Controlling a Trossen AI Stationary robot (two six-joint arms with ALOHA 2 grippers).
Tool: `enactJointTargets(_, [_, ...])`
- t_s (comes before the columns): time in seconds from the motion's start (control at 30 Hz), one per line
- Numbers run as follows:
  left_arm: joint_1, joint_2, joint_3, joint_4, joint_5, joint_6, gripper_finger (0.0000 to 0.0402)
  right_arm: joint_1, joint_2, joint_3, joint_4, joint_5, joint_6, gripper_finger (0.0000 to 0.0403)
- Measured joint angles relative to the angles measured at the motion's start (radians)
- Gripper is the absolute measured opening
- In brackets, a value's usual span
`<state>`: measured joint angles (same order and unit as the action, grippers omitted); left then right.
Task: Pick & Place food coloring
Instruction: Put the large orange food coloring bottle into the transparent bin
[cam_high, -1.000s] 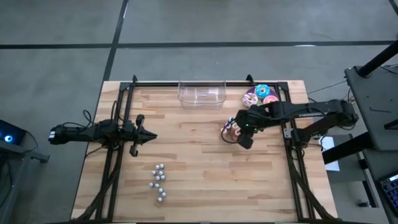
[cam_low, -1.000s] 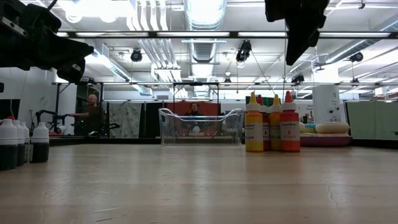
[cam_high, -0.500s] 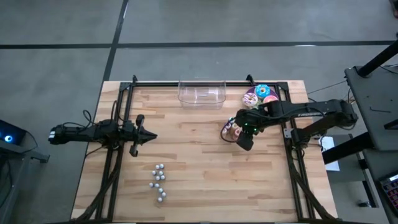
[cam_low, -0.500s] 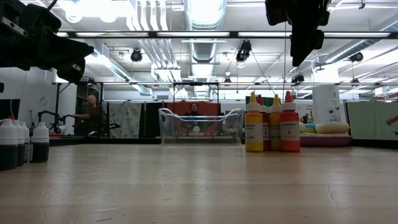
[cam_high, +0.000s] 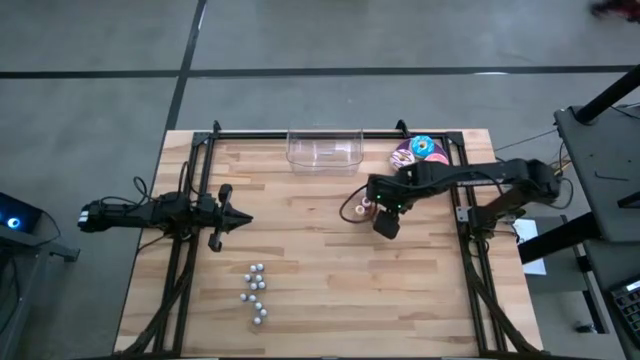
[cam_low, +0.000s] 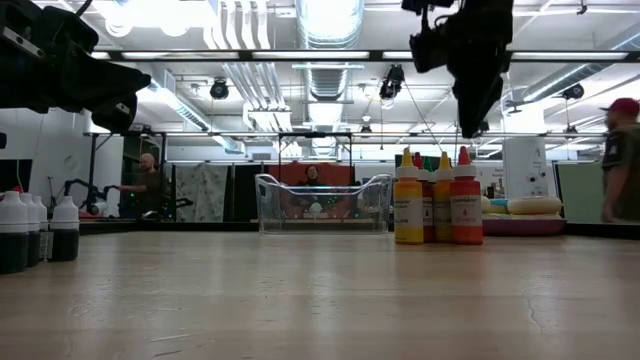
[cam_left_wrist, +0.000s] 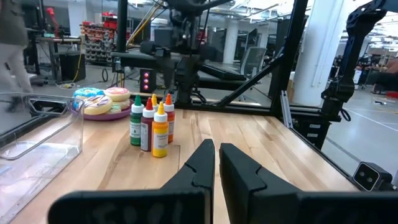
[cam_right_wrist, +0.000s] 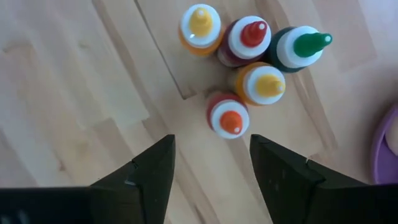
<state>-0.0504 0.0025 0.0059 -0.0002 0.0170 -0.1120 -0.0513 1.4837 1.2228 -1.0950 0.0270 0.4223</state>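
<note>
The food coloring bottles (cam_high: 366, 207) stand on the table (cam_high: 320, 300), between the clear bin (cam_high: 323, 150) and the doughnut plate (cam_high: 418, 152), the white-capped bottles well apart.

Food coloring (cam_right_wrist: 249, 59) caps: yellow, red, green, orange.
</note>
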Motion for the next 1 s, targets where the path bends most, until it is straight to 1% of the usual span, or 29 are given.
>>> enactJointTargets(0.17, [0.000, 0.000, 0.000, 0.000, 0.000, 0.000, 0.0000, -0.027, 0.032, -0.001, 0.002, 0.002, -0.034, 0.0201])
enactJointTargets(0.4, [0.000, 0.000, 0.000, 0.000, 0.000, 0.000, 0.0000, -0.047, 0.037, -0.029, 0.011, 0.001, -0.060, 0.0201])
enactJointTargets(0.8, [0.000, 0.000, 0.000, 0.000, 0.000, 0.000, 0.0000, -0.048, 0.037, -0.115, 0.133, -0.002, -0.031, 0.0201])
enactJointTargets(1.0, [0.000, 0.000, 0.000, 0.000, 0.000, 0.000, 0.0000, -0.048, 0.037, -0.140, 0.149, -0.001, -0.029, 0.0201])
